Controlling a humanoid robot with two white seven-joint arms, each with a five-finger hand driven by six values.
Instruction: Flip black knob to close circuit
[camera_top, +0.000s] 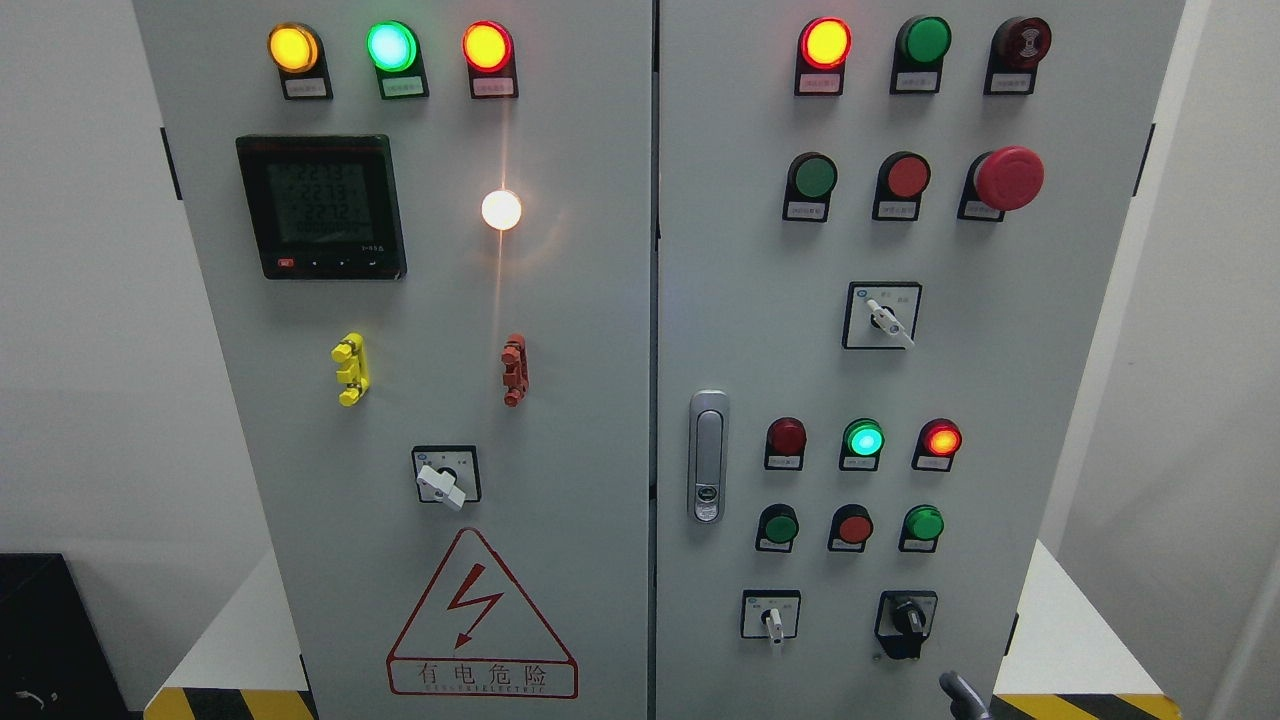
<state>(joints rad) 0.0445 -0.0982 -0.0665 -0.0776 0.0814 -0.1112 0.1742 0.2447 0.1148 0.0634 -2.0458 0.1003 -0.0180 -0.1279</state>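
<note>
- We see the small black rotary knob (908, 617) low on the grey metal cabinet's right door (1050, 400), untouched.
- A grey fingertip (955, 688) pokes up below it; we cannot tell its grip.

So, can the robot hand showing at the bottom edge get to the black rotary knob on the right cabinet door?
Probably yes: the robot hand sits just below and right of the black rotary knob, with only bare panel between.

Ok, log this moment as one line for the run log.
stage: approach | black knob: untouched, lower right of right door | robot hand: only a tip at bottom edge, below knob | contact: none
</note>
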